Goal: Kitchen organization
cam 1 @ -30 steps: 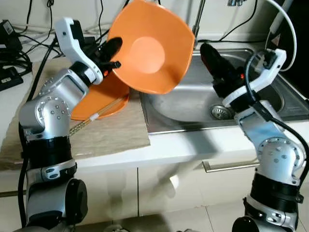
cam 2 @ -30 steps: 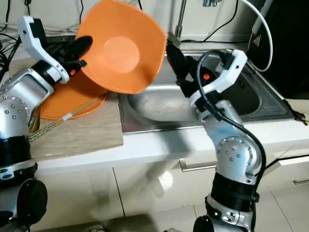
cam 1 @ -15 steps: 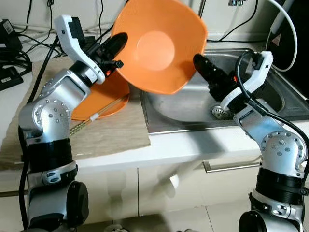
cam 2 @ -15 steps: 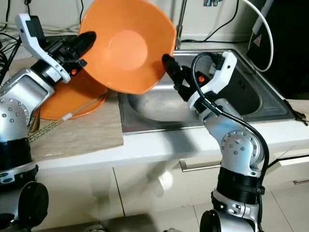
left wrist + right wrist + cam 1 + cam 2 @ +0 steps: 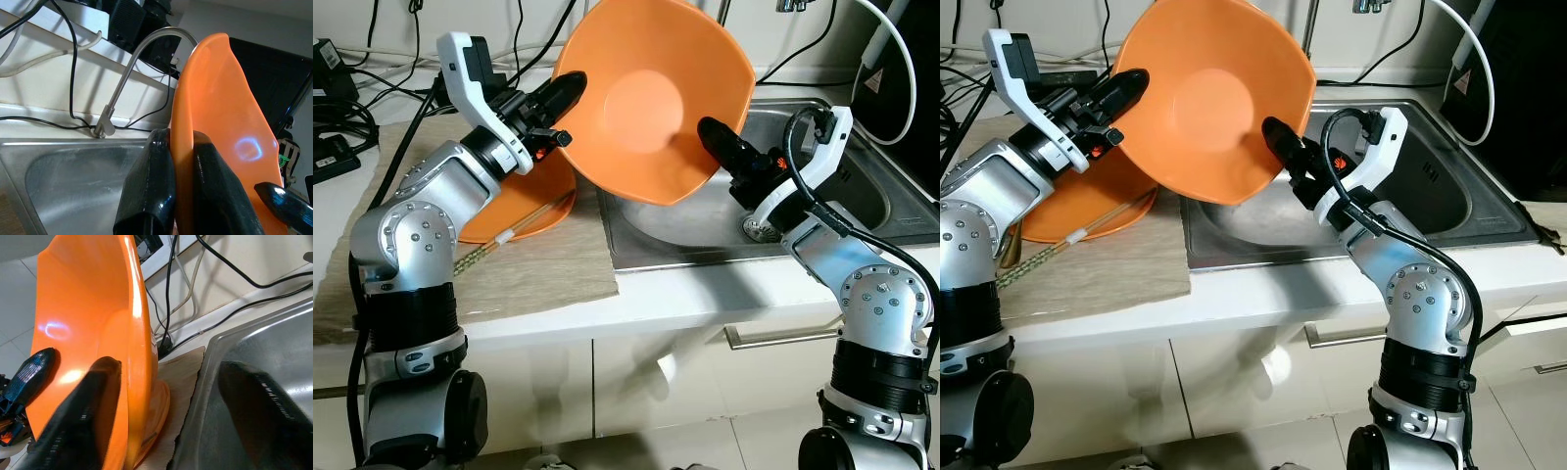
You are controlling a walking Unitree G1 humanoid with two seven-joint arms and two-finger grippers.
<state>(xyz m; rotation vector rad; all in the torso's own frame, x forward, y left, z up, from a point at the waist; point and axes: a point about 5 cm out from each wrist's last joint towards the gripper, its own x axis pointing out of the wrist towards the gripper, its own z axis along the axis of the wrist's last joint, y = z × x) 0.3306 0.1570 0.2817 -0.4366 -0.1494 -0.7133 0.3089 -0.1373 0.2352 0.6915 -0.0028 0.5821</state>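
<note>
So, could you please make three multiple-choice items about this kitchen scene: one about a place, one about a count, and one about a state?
1. Where do the chopsticks lie?
A. In the sink
B. Across the rim of the orange plate and onto the mat
C. On the floor

2. How many orange dishes can be seen?
A. One
B. Two
C. Four

3. How is the orange bowl held?
A. Flat on the counter
B. Upside down in the sink
C. Tilted in the air, gripped at its rim

Answers:
1. B, since they reach from the orange plate to the mat, left of the sink.
2. B, the bowl in the air and the plate beneath it.
3. C, as the left gripper is clamped on one edge of the rim, while the right gripper has one finger inside the opposite edge.
</note>
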